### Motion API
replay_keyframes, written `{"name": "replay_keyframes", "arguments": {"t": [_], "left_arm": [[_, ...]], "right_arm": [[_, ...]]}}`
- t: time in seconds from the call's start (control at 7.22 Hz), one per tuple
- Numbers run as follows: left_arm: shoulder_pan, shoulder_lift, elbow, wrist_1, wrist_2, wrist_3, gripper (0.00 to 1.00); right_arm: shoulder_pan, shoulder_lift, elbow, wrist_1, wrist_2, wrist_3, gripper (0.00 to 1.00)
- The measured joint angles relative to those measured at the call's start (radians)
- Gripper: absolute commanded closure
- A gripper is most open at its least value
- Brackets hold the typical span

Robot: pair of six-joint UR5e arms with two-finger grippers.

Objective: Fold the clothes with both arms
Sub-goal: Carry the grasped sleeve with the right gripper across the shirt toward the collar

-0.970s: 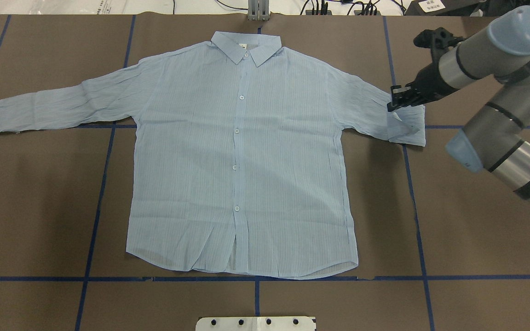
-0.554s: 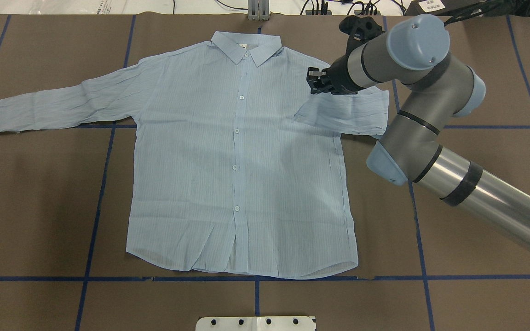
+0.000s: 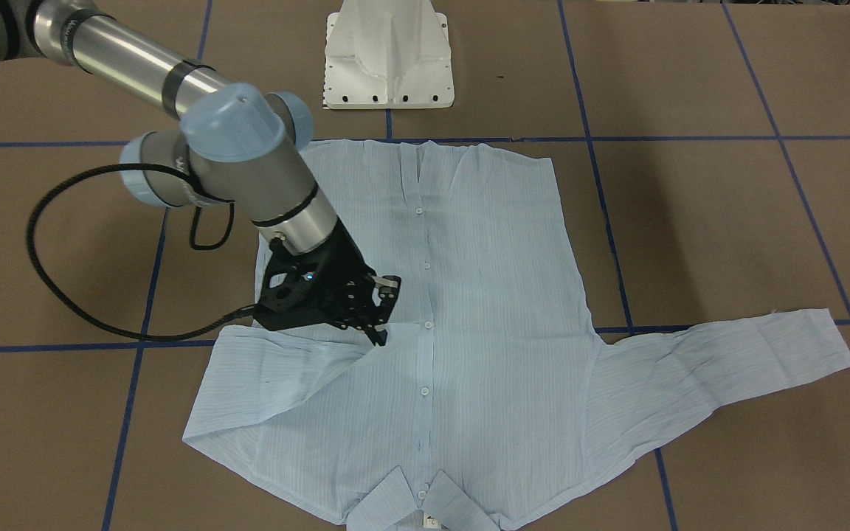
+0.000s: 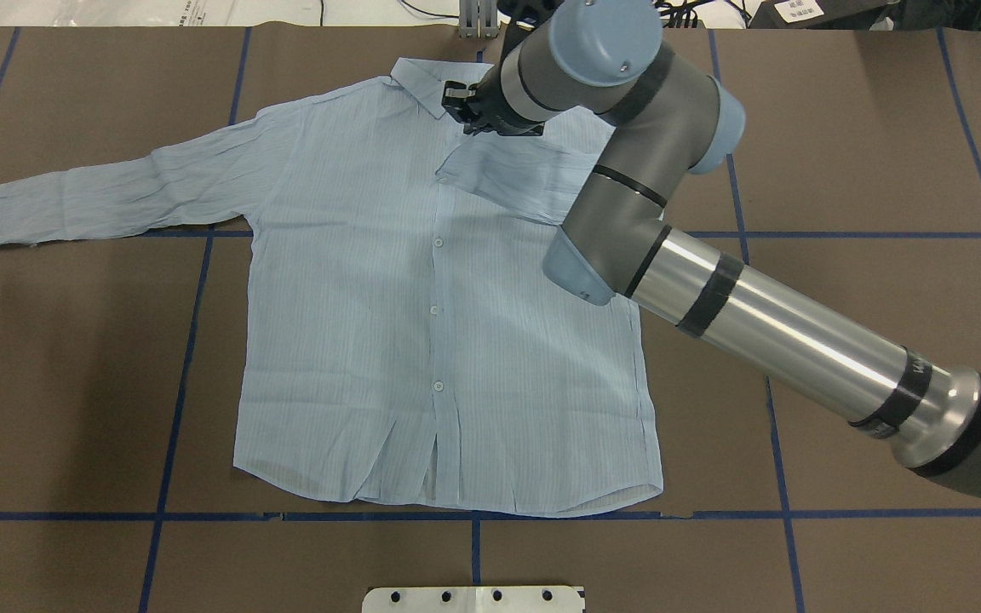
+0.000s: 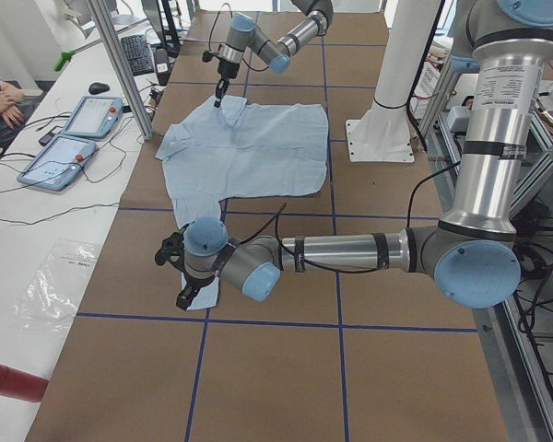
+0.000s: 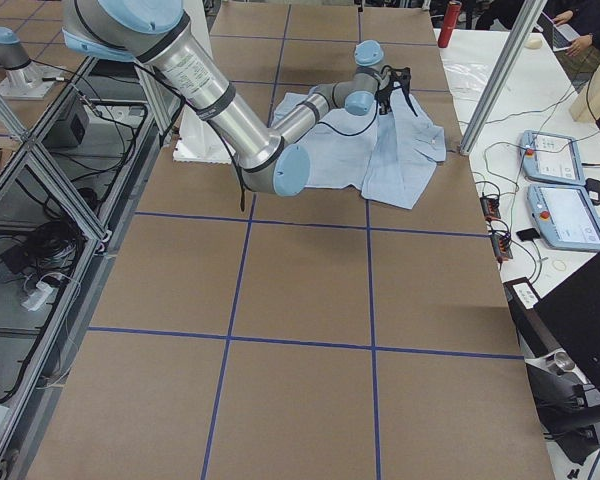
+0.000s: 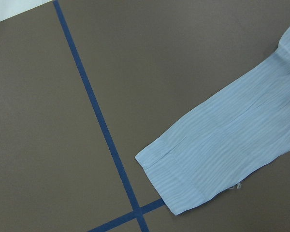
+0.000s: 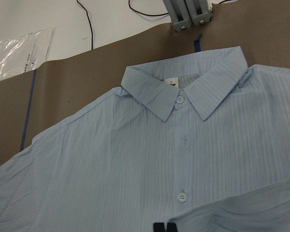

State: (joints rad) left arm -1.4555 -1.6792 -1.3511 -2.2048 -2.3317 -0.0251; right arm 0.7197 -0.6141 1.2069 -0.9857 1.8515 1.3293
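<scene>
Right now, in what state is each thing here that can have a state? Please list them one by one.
Shirt: spread flat, front up, buttoned.
Collar: turned down.
Folded sleeve: laid across the chest, cuff in the right hand.
Other sleeve: stretched out flat, not folded.
Right hand: shut on the folded sleeve.
Left hand: above the other sleeve's cuff; open.

Brown-papered table (image 4: 882,128), gridded with blue tape lines (image 4: 73,516); carries a pale blue shirt (image 4: 371,298) spread flat, buttons up, and a white pedestal base (image 3: 389,59) beyond the hem.
</scene>
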Motion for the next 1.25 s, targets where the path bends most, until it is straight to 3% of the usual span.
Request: {"name": "replay_keyframes", "arguments": {"t": [0.42, 0.97, 1.25], "left_arm": [[0.0, -0.005, 0.032, -0.015, 0.0, 0.002, 0.01], [0.0, -0.006, 0.042, -0.016, 0.002, 0.004, 0.01], [0.0, -0.007, 0.043, -0.019, 0.002, 0.004, 0.01]], "right_arm": [[-0.081, 0.138, -0.174, 0.002, -0.072, -0.042, 1.0], [-0.127, 0.199, -0.219, 0.005, -0.09, -0.055, 1.0], [-0.13, 0.224, -0.308, 0.048, -0.114, -0.057, 1.0]]}}
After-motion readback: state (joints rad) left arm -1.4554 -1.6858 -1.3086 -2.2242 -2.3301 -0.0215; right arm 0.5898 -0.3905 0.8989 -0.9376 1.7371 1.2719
